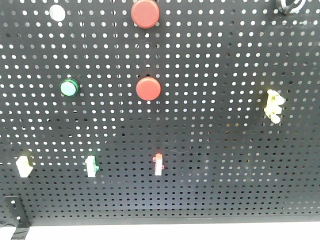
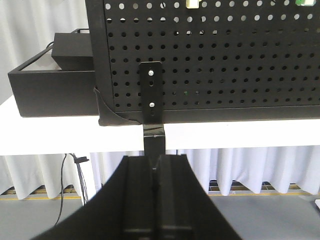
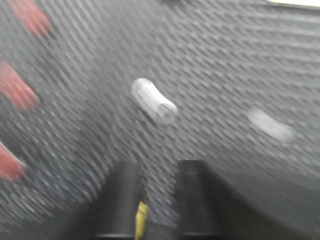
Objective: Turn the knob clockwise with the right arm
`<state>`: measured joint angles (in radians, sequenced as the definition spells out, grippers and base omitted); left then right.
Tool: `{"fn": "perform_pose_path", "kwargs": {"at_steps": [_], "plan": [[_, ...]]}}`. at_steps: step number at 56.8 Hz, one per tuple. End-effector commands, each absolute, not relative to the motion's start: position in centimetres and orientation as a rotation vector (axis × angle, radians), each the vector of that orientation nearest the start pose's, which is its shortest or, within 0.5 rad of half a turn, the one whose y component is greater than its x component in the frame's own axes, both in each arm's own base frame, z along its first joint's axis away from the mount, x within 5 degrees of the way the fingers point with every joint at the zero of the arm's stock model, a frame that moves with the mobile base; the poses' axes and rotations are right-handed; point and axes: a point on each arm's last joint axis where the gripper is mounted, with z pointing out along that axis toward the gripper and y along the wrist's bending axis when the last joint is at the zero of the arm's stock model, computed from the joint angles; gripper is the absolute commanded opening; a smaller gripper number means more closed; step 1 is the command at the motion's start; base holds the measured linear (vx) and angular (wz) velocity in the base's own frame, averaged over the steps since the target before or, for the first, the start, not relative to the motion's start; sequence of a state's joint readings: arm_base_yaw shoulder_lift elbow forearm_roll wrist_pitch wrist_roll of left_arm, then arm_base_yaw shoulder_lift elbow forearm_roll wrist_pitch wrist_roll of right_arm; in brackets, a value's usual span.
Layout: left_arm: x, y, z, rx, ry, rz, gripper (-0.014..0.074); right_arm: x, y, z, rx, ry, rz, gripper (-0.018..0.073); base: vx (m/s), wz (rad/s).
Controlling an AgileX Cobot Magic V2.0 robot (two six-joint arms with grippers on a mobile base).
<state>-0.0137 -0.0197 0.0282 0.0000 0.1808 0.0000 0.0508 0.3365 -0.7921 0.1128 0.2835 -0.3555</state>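
A black pegboard panel (image 1: 210, 190) fills the front view, and the knob (image 1: 289, 6) sits at its top right corner, cut by the frame edge, a silver-grey ring with a dark centre. In the right wrist view, which is heavily blurred, the knob (image 3: 154, 101) shows as a pale stubby cylinder standing out from the panel, above and just ahead of the right gripper (image 3: 159, 192), with bare perforated board between them. The two dark fingers there stand slightly apart with a narrow gap and nothing between them. Three red smears line the left edge of that view. On the panel, two red buttons (image 1: 148, 88) sit one above the other near the centre, a green button (image 1: 69, 87) lies to their left, and a yellow switch (image 1: 273, 106) is mounted well below the knob. Small clip-like switches (image 1: 158, 164) run in a row lower down. The left gripper (image 2: 157, 172) is low, in front of the white table (image 2: 60, 135), its jaws pressed together below a black bracket (image 2: 151, 92).
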Motion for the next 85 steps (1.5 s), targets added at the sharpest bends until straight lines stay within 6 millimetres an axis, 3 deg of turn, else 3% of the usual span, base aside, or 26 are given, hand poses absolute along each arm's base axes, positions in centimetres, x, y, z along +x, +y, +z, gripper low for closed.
{"fn": "perform_pose_path", "kwargs": {"at_steps": [1, 11, 16, 23, 34, 42, 85], "plan": [[5.6, -0.1, 18.7, 0.009, 1.609, -0.019, -0.0006, 2.6, 0.1, 40.0, -0.16, 1.252, -0.205, -0.0013, 0.0, 0.0], [5.6, -0.1, 18.7, 0.009, 1.609, -0.019, -0.0006, 1.7, 0.0, 33.4, -0.097, 1.299, -0.216, -0.0013, 0.0, 0.0], [5.7, -0.1, 18.7, 0.009, 1.609, -0.019, -0.0006, 2.2, -0.1, 30.2, -0.056, 1.348, -0.173, -0.0012, 0.0, 0.0], [5.6, -0.1, 18.7, 0.009, 1.609, -0.019, -0.0006, 3.7, -0.2, 27.2, 0.041, 1.459, -0.056, -0.0011, 0.0, 0.01], [5.7, -0.1, 18.7, 0.009, 1.61, -0.019, -0.0006, 5.1, -0.4, 22.1, -0.003, 1.566, -0.109, -0.0011, 0.0, 0.0], [5.7, -0.1, 18.7, 0.009, 1.61, -0.019, -0.0006, 5.7, -0.4, 19.5, 0.01, 1.545, -0.087, -0.0011, 0.0, 0.0], [5.7, -0.1, 18.7, 0.009, 1.61, -0.019, -0.0006, 5.7, -0.4, 19.2, 0.012, 1.588, -0.086, -0.0008, 0.0, 0.0]]}}
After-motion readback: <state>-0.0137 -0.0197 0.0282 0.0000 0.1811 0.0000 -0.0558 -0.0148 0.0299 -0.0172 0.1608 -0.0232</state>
